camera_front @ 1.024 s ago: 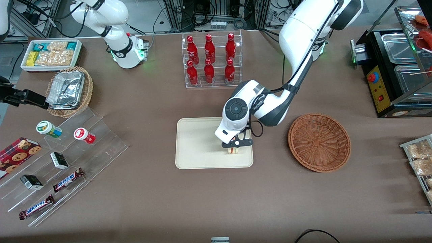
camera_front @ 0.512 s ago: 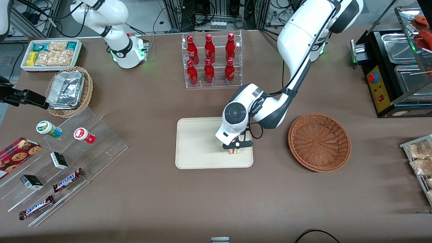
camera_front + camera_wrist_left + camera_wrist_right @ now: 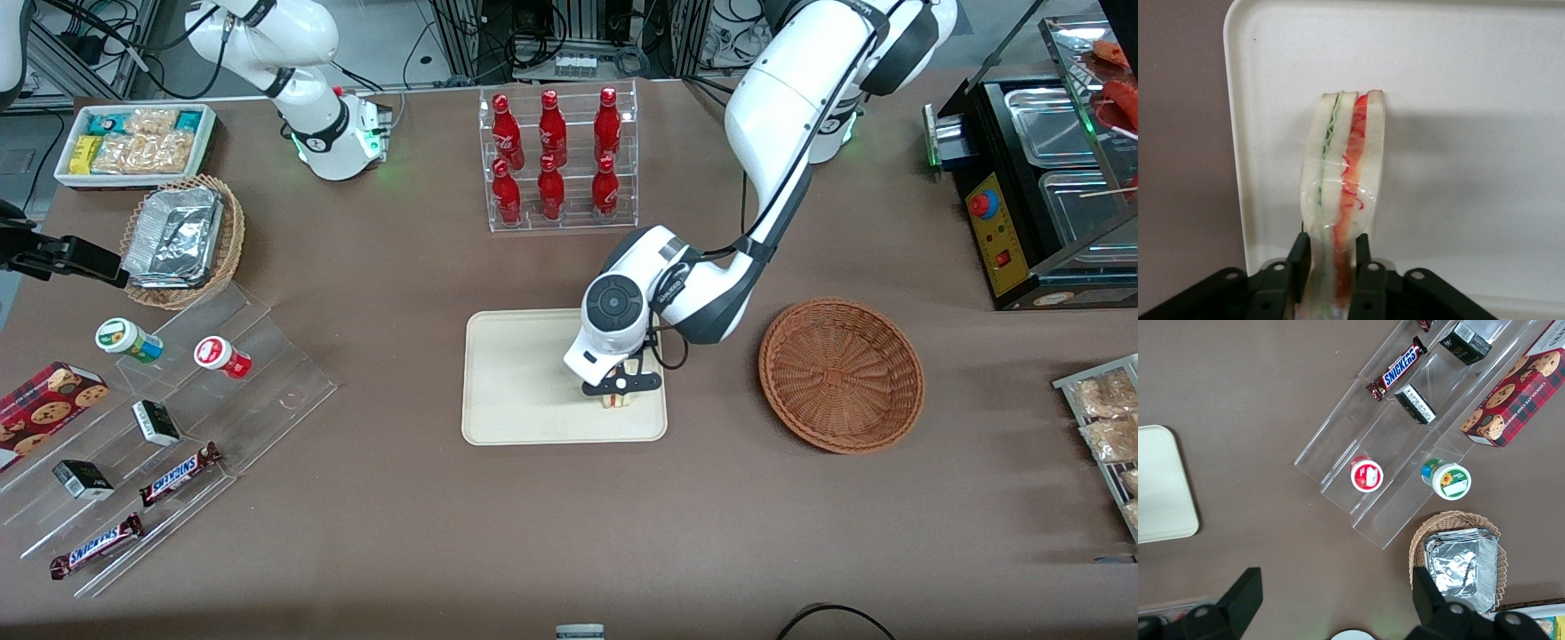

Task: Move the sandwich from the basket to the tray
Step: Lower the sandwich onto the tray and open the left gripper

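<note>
Fingers (image 3: 1299,257) of the left arm's gripper (image 3: 616,391) are clamped on the clear-wrapped triangular sandwich (image 3: 1341,193), pale bread with green and red filling layers, standing on edge on the flat cream-beige rectangular tray (image 3: 520,382). Toward the working arm's end of the brown bench (image 3: 533,533) sits the round reddish-brown wicker basket (image 3: 841,374).

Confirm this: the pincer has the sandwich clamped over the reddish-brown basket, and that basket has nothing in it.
Wrong on one count: the pincer has the sandwich clamped over the tray, not over the basket. The left wrist view shows the cream tray under the wedge, and the front view shows the arm's end above the tray, beside the basket. The rest stands: the basket has nothing in it.
</note>
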Controlling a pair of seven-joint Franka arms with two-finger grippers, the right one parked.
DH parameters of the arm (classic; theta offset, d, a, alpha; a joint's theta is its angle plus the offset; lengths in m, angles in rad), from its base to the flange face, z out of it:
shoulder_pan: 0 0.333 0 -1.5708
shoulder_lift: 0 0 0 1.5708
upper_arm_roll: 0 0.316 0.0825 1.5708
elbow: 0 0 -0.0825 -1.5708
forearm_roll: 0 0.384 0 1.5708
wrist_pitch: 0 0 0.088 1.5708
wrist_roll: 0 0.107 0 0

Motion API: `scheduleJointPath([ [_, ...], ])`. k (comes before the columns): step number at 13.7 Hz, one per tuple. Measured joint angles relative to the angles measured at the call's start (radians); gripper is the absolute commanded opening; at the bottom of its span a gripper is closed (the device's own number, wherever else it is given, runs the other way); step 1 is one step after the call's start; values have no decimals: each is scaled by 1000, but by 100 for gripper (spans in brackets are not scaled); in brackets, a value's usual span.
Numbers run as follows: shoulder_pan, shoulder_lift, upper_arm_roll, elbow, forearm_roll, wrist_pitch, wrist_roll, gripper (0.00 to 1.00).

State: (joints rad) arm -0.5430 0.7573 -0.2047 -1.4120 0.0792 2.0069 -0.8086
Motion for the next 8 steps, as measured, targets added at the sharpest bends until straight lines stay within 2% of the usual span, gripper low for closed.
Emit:
scheduleJointPath([
  [8,-1,-2,2,41,9,-1,0,100],
])
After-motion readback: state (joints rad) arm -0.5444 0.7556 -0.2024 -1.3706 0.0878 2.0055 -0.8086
